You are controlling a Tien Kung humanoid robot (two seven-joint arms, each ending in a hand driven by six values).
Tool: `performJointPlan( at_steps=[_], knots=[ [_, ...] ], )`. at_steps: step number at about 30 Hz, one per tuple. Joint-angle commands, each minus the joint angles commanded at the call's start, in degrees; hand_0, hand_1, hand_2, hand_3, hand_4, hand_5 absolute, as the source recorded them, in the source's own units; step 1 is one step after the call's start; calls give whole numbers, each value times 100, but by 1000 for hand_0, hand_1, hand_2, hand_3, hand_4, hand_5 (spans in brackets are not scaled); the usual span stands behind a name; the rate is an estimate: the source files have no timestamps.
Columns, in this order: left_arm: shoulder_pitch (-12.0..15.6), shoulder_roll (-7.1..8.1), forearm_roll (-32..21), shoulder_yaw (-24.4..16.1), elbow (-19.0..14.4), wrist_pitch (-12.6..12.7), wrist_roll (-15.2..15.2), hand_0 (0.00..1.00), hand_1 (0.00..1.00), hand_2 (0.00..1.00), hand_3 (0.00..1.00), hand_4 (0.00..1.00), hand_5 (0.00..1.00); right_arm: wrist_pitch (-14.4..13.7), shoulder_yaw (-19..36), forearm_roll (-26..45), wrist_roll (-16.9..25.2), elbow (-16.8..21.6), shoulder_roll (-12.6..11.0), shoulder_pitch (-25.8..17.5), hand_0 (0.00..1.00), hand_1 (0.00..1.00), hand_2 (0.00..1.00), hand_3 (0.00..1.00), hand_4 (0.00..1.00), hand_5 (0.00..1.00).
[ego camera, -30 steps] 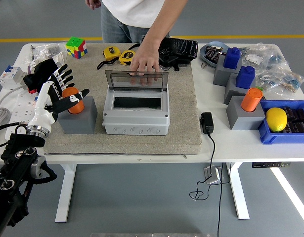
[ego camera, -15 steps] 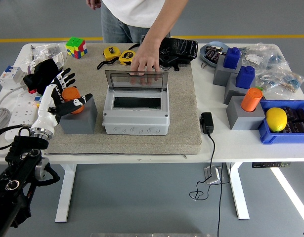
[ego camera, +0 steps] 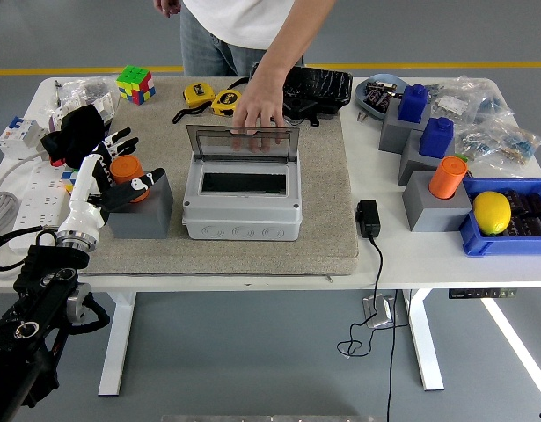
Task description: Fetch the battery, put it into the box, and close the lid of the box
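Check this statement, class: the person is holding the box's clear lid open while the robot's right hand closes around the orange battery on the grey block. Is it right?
Not quite. It is the left hand, not the right, that reaches around the orange battery on the grey block; the head view shows no right arm. The person's hand does hold the box's clear lid open.

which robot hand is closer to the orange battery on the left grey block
Left. The left hand is right at the orange battery on the grey block, fingers around it without a clear grip. The right hand is not in view.
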Motion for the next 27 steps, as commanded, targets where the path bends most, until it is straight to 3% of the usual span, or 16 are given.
performJointPlan(
  at_steps=[27],
  knots=[
    [-10,-21,99,146,81,84,27,779,827,720,715,998,114,2,28,-20,3,0,0,8,858,794,746,777,998,998]
  ],
)
